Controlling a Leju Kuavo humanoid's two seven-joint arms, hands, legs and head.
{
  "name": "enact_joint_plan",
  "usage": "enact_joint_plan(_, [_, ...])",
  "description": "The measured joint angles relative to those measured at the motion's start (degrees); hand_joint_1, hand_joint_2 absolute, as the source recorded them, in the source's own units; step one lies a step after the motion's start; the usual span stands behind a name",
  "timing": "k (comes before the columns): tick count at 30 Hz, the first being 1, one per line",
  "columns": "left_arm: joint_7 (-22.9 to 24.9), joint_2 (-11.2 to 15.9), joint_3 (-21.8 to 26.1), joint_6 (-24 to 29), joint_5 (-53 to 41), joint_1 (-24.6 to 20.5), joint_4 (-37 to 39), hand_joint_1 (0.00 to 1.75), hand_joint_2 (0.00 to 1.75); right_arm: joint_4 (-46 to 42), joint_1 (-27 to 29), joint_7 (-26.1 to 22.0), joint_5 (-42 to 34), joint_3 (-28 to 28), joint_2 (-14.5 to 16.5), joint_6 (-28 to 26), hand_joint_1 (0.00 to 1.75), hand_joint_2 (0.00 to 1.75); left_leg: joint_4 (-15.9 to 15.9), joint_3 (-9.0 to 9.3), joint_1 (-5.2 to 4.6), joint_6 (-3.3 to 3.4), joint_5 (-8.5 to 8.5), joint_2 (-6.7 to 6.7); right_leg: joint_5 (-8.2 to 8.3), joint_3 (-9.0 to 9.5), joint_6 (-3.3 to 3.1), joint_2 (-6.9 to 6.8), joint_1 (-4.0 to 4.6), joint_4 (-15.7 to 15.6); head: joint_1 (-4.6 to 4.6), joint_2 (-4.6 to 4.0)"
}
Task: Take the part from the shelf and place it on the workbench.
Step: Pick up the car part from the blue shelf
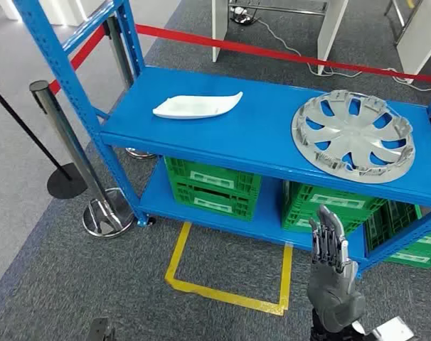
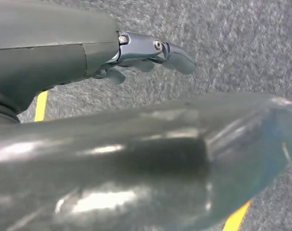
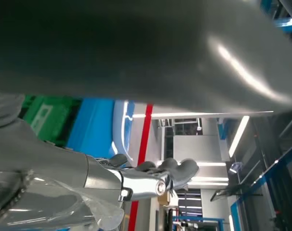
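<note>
The right robot hand [image 1: 331,245] is reaching up toward the blue shelf [image 1: 267,135], fingers apart and holding nothing, below the silver wheel cover [image 1: 353,135] lying on top. Next it probably needs lifting over the edge. The left robot hand [image 2: 152,50] is hanging empty, fingers loose.

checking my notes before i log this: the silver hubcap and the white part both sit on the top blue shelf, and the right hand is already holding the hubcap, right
Not quite. The hubcap and the white part do sit on the top blue shelf, but the right hand holds nothing: the head view shows it raised below the shelf edge, fingers apart, clear of the hubcap.
</note>
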Motion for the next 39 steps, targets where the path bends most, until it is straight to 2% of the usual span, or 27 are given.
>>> enact_joint_plan(2, [0.00,0.02,-0.01,0.01,-0.06,-0.16,0.00,0.00,0.00,-0.05,0.00,0.01,0.01,0.01,0.00,0.01,0.00,0.00,3.04,-1.78,0.13,-0.32,-0.16,0.04,-0.35,0.74,-0.20,-0.05,-0.06,-0.25,-0.18,0.00])
enact_joint_plan(3, [0.00,0.03,-0.01,0.03,-0.10,-0.25,0.00,0.00,0.00,-0.11,0.03,0.01,0.02,0.02,-0.01,0.02,0.00,0.00,6.29,-3.87,0.28,-0.65,-0.84,0.07,-0.80,1.48,-0.35,-0.08,-0.11,-0.45,-0.29,0.00])
enact_joint_plan(5, [0.03,0.04,-0.02,0.15,-0.16,-0.15,0.01,0.00,0.00,-0.16,0.12,0.01,0.04,0.02,-0.01,0.00,0.00,0.00,11.99,-8.59,0.56,-1.17,-3.76,0.09,-1.99,2.83,-0.47,0.06,-0.14,-0.55,-0.35,0.00])
enact_joint_plan(6, [0.08,0.04,-0.02,0.26,-0.21,0.00,0.02,0.00,0.00,-0.18,0.18,-0.04,0.09,0.02,-0.02,-0.04,0.00,0.00,13.40,-10.57,0.66,-1.33,-5.20,0.10,-2.76,3.73,-0.45,0.19,-0.15,-0.56,-0.36,0.00])
enact_joint_plan(7, [0.13,0.05,-0.02,0.40,-0.28,0.14,0.02,0.00,0.00,-0.19,0.21,-0.09,0.16,0.02,-0.01,-0.10,0.00,0.00,13.08,-11.70,0.70,-1.38,-5.60,0.10,-3.56,4.74,-0.35,0.31,-0.17,-0.56,-0.35,0.00])
enact_joint_plan(8, [0.19,0.06,-0.02,0.52,-0.40,0.23,0.02,0.00,0.00,-0.20,0.23,-0.16,0.24,0.02,-0.01,-0.15,0.00,0.00,11.23,-12.18,0.71,-1.33,-4.47,0.11,-4.37,5.85,-0.22,0.38,-0.19,-0.57,-0.36,0.00])
enact_joint_plan(11, [0.44,0.09,-0.03,0.75,-0.72,0.48,0.21,0.00,0.00,-0.21,0.23,-0.45,0.36,0.00,-0.02,-0.24,0.00,0.00,3.52,-12.37,0.48,-0.56,4.92,0.23,-6.74,8.32,0.37,0.40,-0.16,-0.58,-0.32,-0.01])
enact_joint_plan(12, [0.57,0.11,-0.04,0.79,-0.76,0.58,0.32,0.00,0.00,-0.29,0.27,-0.59,0.37,-0.01,-0.02,-0.24,0.00,0.00,2.32,-12.36,0.30,-0.09,6.91,0.29,-7.35,8.73,0.68,0.45,-0.14,-0.79,-0.29,-0.01])
enact_joint_plan(13, [0.68,0.11,-0.05,0.80,-0.81,0.59,0.41,0.00,0.00,-0.38,0.29,-0.78,0.34,-0.01,-0.02,-0.20,0.00,0.00,1.92,-12.30,0.14,0.43,7.43,0.34,-7.61,9.39,1.11,0.49,-0.12,-0.86,-0.30,-0.01])
enact_joint_plan(16, [0.76,0.08,-0.13,0.84,-1.07,0.32,0.44,0.00,0.00,-0.87,0.21,-1.06,-0.10,-0.02,-0.02,0.20,0.00,0.00,0.53,-10.41,0.27,1.82,6.77,0.23,-7.82,10.20,2.18,0.37,-0.13,-0.42,-0.21,0.00])
enact_joint_plan(17, [0.75,0.09,-0.15,0.85,-1.16,0.18,0.44,0.00,0.00,-0.98,0.11,-1.06,-0.30,-0.02,-0.02,0.36,0.00,0.00,0.01,-9.54,0.38,2.17,6.59,0.19,-8.33,9.39,2.38,0.33,-0.15,1.10,-0.05,0.00])
enact_joint_plan(18, [0.75,0.10,-0.18,0.87,-1.25,0.08,0.44,0.00,0.00,-1.03,0.09,-1.08,-0.46,-0.02,-0.02,0.51,0.00,0.00,-0.38,-8.84,0.45,2.46,6.31,0.24,-9.23,7.69,2.54,0.31,-0.18,3.67,0.05,0.00])
enact_joint_plan(20, [0.77,0.05,-0.25,0.87,-1.35,-0.03,0.44,0.00,0.00,-1.06,0.17,-1.07,-0.84,-0.02,-0.02,0.76,0.00,0.00,-0.63,-7.87,0.44,2.76,5.47,0.46,-11.63,2.61,2.82,0.31,-0.23,10.16,0.23,0.00])
enact_joint_plan(21, [0.79,0.02,-0.29,0.87,-1.41,0.00,0.44,0.00,0.00,-1.06,0.26,-1.08,-1.04,-0.02,-0.02,0.86,0.00,0.00,-0.64,-7.35,0.44,2.78,4.93,0.66,-12.31,0.29,2.90,0.30,-0.24,12.24,0.22,0.00])
enact_joint_plan(22, [0.81,-0.01,-0.32,0.87,-1.45,0.04,0.44,0.00,0.00,-1.06,0.33,-1.08,-1.25,-0.03,-0.02,0.94,0.00,0.00,-0.64,-6.66,0.44,2.76,4.32,0.92,-11.83,-1.29,2.89,0.24,-0.24,12.61,0.25,0.00])
enact_joint_plan(23, [0.84,-0.04,-0.33,0.88,-1.49,0.08,0.44,0.00,0.00,-1.07,0.35,-1.09,-1.44,-0.05,-0.02,1.00,0.00,0.00,-0.64,-5.82,0.43,2.70,3.66,1.24,-9.93,-1.98,2.83,0.08,-0.24,11.13,0.25,0.00])
enact_joint_plan(25, [0.87,-0.10,-0.33,0.89,-1.55,0.13,0.47,0.00,0.00,-1.08,0.35,-1.10,-1.72,-0.11,-0.02,1.07,0.00,0.00,-0.65,-3.89,0.38,2.43,2.26,2.06,-3.79,-1.92,2.39,-1.43,-0.02,5.41,0.23,0.00])
enact_joint_plan(27, [0.98,-0.11,-0.33,0.86,-1.66,0.22,0.54,0.00,0.00,-1.08,0.31,-1.09,-1.87,-0.16,-0.02,1.10,0.00,0.00,-0.64,-2.73,0.13,1.84,1.16,2.99,-0.35,-1.80,1.66,-3.36,0.47,1.75,0.27,0.00])
enact_joint_plan(28, [1.05,-0.12,-0.34,0.82,-1.72,0.27,0.57,0.00,0.00,-1.12,0.32,-1.09,-1.95,-0.19,-0.02,1.13,0.00,0.00,-0.63,-2.41,-0.02,1.53,0.81,3.46,-0.08,-1.91,1.25,-3.69,0.67,1.54,0.22,0.00])
enact_joint_plan(30, [1.16,-0.13,-0.38,0.71,-1.82,0.19,0.57,0.00,0.00,-1.34,0.39,-1.14,-2.01,-0.29,-0.02,1.18,0.00,0.00,-0.34,-2.21,-0.15,1.00,0.54,4.12,0.70,-1.46,0.48,-2.63,0.52,1.13,0.14,0.00])
enact_joint_plan(31, [1.16,-0.13,-0.39,0.68,-1.83,0.10,0.57,0.00,0.00,-1.45,0.39,-1.18,-2.03,-0.34,-0.01,1.20,0.00,0.00,0.60,-2.50,-0.10,0.76,0.51,3.81,0.73,-1.12,0.26,-2.02,0.32,0.71,0.03,0.00])
enact_joint_plan(33, [1.16,-0.12,-0.39,0.67,-1.84,-0.09,0.57,0.00,0.00,-1.59,0.28,-1.22,-2.02,-0.38,0.01,1.23,0.00,0.00,5.11,-4.77,0.16,0.10,-0.86,2.32,0.84,-0.24,-0.04,-0.95,-0.13,-0.10,-0.08,0.00])
enact_joint_plan(35, [1.16,-0.12,-0.39,0.65,-1.84,-0.10,0.58,0.00,0.00,-1.61,0.19,-1.22,-2.02,-0.41,0.02,1.26,0.00,0.00,11.49,-8.50,0.52,-0.50,-3.83,1.16,0.73,0.12,-0.24,0.28,-0.29,-0.33,-0.13,0.00])
enact_joint_plan(36, [1.16,-0.11,-0.39,0.59,-1.85,-0.05,0.57,0.00,0.00,-1.61,0.23,-1.22,-2.02,-0.43,0.02,1.27,0.00,0.00,13.67,-10.11,0.69,-0.72,-4.69,0.99,0.67,0.19,-0.29,1.03,-0.33,-0.33,-0.12,0.00])
enact_joint_plan(37, [1.14,-0.10,-0.40,0.50,-1.86,0.01,0.57,0.00,0.00,-1.61,0.27,-1.22,-2.02,-0.44,0.02,1.27,0.00,0.00,14.30,-11.02,0.84,-0.86,-4.46,0.94,0.63,0.26,-0.31,1.79,-0.36,-0.33,-0.11,0.00])
enact_joint_plan(38, [1.10,-0.07,-0.40,0.37,-1.88,0.04,0.57,0.00,0.00,-1.61,0.30,-1.22,-2.03,-0.46,0.02,1.27,0.00,0.00,13.09,-11.05,0.96,-0.94,-3.03,0.84,0.60,0.37,-0.28,2.57,-0.39,-0.33,-0.11,0.00])
enact_joint_plan(39, [1.06,-0.04,-0.41,0.24,-1.91,0.05,0.57,0.00,0.00,-1.61,0.30,-1.22,-2.03,-0.47,0.02,1.27,0.00,0.00,10.27,-10.27,1.07,-0.98,-0.70,0.50,0.57,0.50,-0.21,3.32,-0.45,-0.33,-0.11,0.00])
